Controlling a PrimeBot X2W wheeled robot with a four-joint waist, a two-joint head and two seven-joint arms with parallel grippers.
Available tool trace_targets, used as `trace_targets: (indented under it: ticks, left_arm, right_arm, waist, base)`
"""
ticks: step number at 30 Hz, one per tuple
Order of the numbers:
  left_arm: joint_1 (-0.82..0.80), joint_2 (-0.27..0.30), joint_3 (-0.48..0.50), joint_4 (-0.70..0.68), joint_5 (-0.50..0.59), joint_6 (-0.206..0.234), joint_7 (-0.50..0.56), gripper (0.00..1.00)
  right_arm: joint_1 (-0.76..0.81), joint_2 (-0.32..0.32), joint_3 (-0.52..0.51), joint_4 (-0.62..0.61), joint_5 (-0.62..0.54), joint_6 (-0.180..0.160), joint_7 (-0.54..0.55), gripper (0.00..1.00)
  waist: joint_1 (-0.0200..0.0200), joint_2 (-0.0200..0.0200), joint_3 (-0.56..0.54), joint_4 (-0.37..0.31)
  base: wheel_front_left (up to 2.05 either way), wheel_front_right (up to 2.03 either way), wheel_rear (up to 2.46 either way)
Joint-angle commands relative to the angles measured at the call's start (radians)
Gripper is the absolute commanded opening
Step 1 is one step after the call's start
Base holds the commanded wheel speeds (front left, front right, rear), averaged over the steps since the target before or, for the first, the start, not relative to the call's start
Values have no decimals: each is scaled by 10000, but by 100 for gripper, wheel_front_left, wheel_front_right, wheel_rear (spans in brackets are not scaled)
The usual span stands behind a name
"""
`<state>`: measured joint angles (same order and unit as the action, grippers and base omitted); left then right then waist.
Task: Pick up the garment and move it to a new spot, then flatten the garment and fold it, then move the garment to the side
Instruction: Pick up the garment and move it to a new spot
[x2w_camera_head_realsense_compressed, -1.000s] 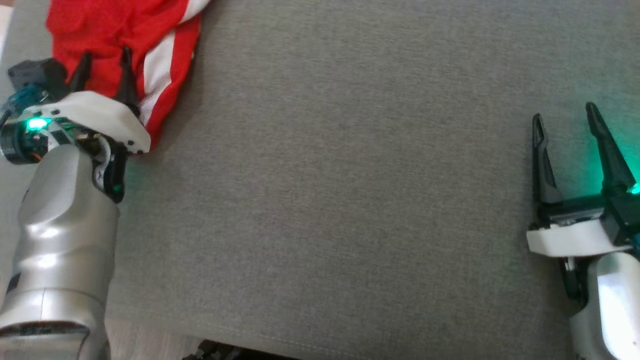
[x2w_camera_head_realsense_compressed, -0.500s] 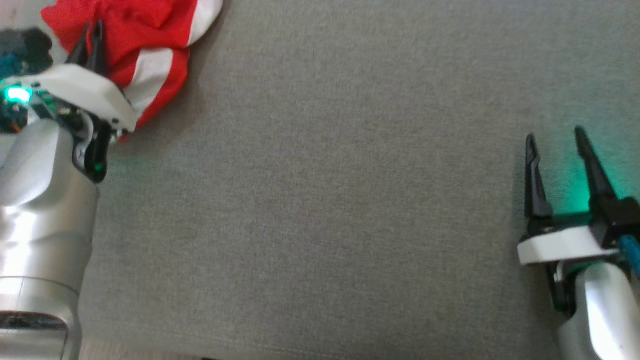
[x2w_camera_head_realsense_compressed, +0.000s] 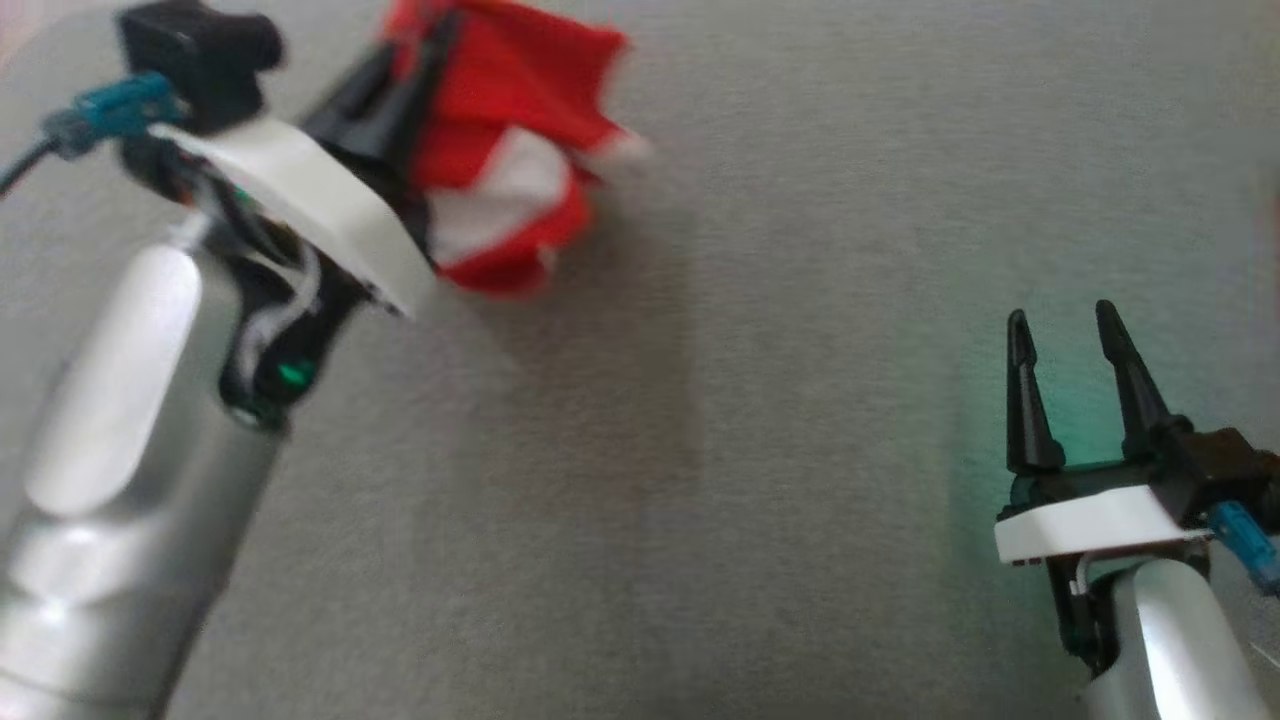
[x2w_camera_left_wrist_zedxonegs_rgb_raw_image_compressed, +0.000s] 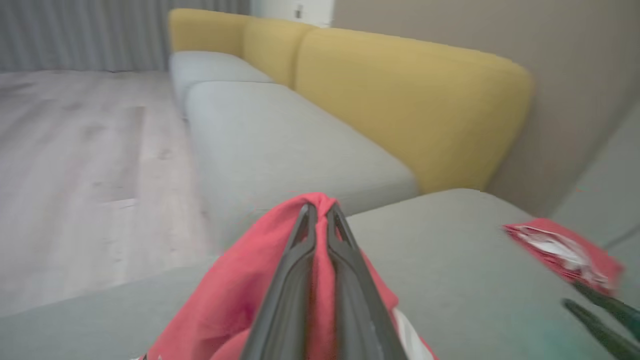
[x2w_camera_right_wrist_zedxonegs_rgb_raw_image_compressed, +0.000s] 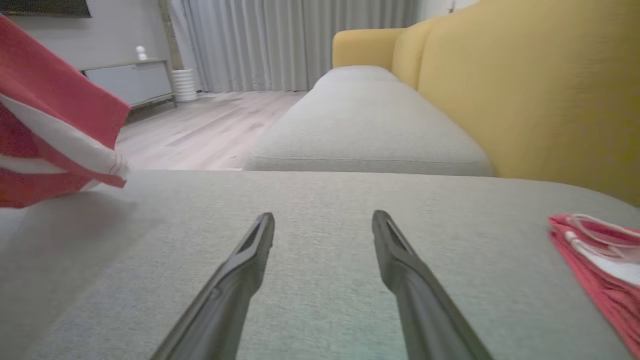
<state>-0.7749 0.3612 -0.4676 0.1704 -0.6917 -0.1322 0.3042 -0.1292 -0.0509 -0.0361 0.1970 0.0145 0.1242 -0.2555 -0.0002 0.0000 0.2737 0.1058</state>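
On my left, the left gripper (x2w_camera_head_realsense_compressed: 435, 35) is pinched narrow on a fold of the red and white garment (x2w_camera_head_realsense_compressed: 510, 150). The left wrist view shows the two fingers (x2w_camera_left_wrist_zedxonegs_rgb_raw_image_compressed: 295, 280) almost together with red cloth (x2w_camera_left_wrist_zedxonegs_rgb_raw_image_compressed: 225, 300) squeezed between them. The head view is blurred here. The garment hangs bunched from the fingers at the upper left of the grey sofa cushion (x2w_camera_head_realsense_compressed: 750, 450). From the right wrist view its lower edge (x2w_camera_right_wrist_zedxonegs_rgb_raw_image_compressed: 50, 125) seems clear of the cushion, with a shadow beneath. Across a wide stretch of bare cushion, my right gripper (x2w_camera_head_realsense_compressed: 1060, 318) sits low, fingers spread wide (x2w_camera_right_wrist_zedxonegs_rgb_raw_image_compressed: 324, 216) and holding nothing. Further right, a second red and white cloth (x2w_camera_right_wrist_zedxonegs_rgb_raw_image_compressed: 600, 250) lies on the cushion, below the yellow backrest (x2w_camera_right_wrist_zedxonegs_rgb_raw_image_compressed: 525, 90).
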Motion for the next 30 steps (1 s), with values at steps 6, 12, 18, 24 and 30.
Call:
trace_targets:
  ticks: [6, 12, 18, 24, 30]
  left_arm:
    - [840, 287, -240, -3642, -2120, 235, 2390, 0]
    - [1309, 382, -593, -4112, -3208, 852, 3847, 0]
    - [1384, 104, -592, -2115, -3357, 1365, 3945, 0]
    - [974, -675, -398, 1031, -2346, 1617, 1853, 100]
    - [957, -869, -1103, 2313, -810, 1055, -340, 100]
  right_arm:
    - [202, 5, 699, -221, 658, 65, -62, 100]
    - [242, 6, 1101, -214, 1174, 65, -62, 100]
    - [259, 6, 1369, -141, 1508, 65, -62, 100]
    - [190, 6, 1316, -98, 1611, 65, -62, 100]
    - [334, 6, 981, -86, 1348, 65, -62, 100]
  waist:
    - [2, 0, -434, -2024]
    - [2, 0, -443, -3370]
    - [2, 0, -436, -4243]
    - [2, 0, -351, -4707]
    - [2, 0, -507, -4331]
  base:
    - [0, 0, 0]
    - [0, 0, 0]
    - [0, 0, 0]
    - [0, 0, 0]
    - [0, 0, 0]
